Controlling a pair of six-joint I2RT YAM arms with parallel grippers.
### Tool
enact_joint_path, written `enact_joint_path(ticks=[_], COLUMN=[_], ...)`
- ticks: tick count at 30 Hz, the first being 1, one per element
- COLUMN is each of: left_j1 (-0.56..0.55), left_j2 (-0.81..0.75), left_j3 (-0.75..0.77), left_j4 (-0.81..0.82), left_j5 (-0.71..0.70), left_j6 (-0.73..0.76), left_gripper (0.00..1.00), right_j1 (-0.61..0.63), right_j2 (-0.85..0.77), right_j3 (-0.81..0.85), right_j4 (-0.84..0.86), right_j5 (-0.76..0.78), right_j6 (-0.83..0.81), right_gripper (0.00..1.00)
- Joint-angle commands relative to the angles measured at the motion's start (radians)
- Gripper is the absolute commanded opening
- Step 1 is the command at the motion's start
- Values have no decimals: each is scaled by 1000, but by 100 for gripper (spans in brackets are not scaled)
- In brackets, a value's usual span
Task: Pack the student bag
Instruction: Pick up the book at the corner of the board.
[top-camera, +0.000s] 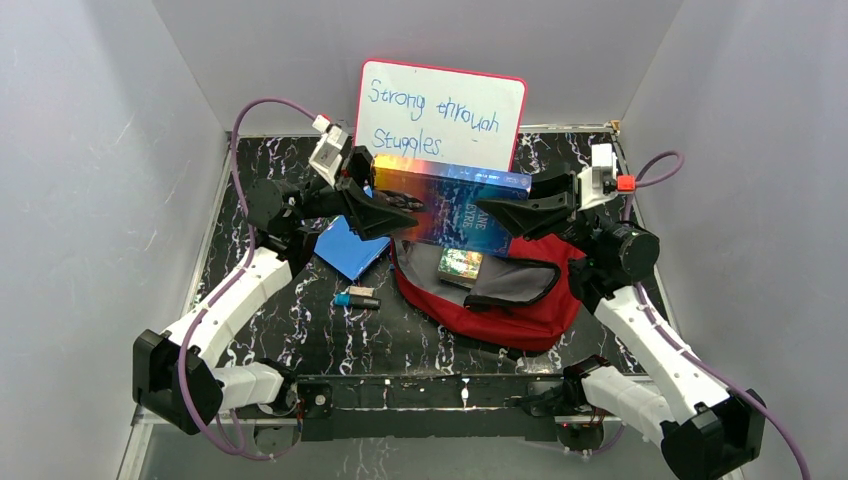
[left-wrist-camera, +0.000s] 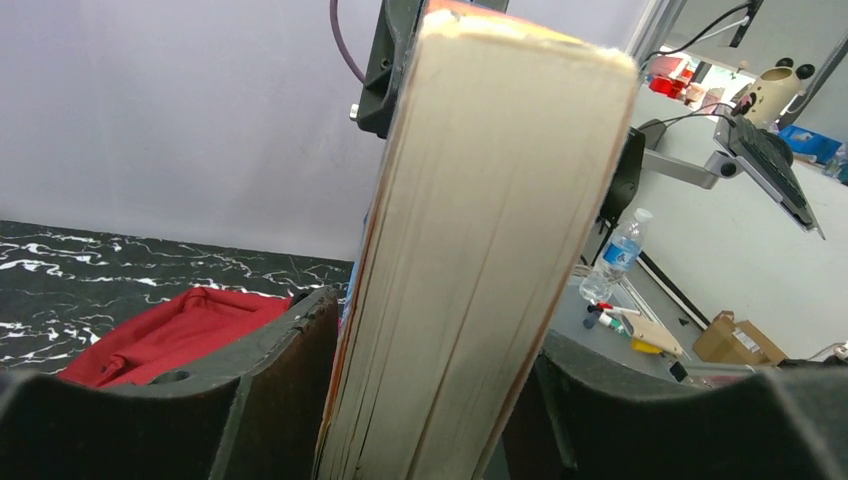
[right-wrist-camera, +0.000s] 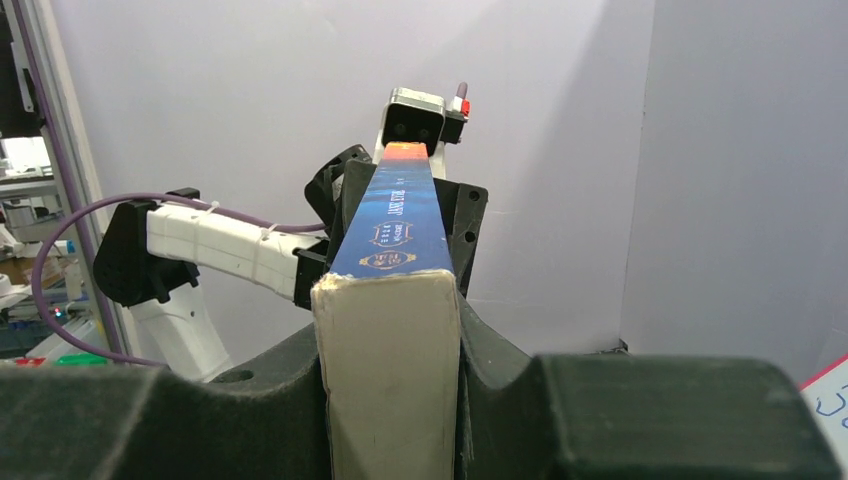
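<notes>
Left fingers (left-wrist-camera: 260, 400): stood either side of one end of the book (top-camera: 455, 205) — grip could not be told.
Right fingers (right-wrist-camera: 200, 420): clamped on its other end.
Student bag (top-camera: 520, 320): lay open on the table (top-camera: 400, 345) — under the book's near edge.

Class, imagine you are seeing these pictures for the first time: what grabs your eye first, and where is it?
A thick blue book is raised off the table, its ends between the fingers of the left tool and the right tool, next to the red student bag right of centre. Behind it, a whiteboard with blue handwriting stands against the back wall.
</notes>
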Motion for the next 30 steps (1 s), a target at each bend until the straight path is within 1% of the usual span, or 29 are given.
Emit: enact_joint_path(ticks=[1,4,14,16,18,22,24,27,29,30], left_j1=[-8,-7,-8,-8,-8,-8,-8,-8,-8,-8], left_j2=[-8,-4,-1,-5,-9,-13,-10,-6,1,6], left_j3=[36,44,50,44,38,32,31,31,29,29], left_j4=[50,50,50,50,50,50,51,51,41,21], left_j5=[54,76,68,54,40,34,34,22,-8,-27], left_j6=[-7,-11,-17,-17,-15,-12,-14,-25,-31,-28], left_gripper=[52,50,48,43,36,14,0,0,0,0], right_j1=[1,0,0,1,1,1,1,1,0,1], right_j2=[-64,-76,-75,-74,-71,-67,-64,-69,-81,-91], right_j3=[110,115,113,111,110,105,104,103,104,103], right_j4=[89,55,49,49,46,40,37,-3,-77,-120], right_j5=[76,67,53,53,53,53,56,70,85,100], right_j6=[-47,-65,-51,-50,-50,-51,-52,-69,-95,-111], right_gripper=[0,0,0,0,0,0,0,0,0,8])
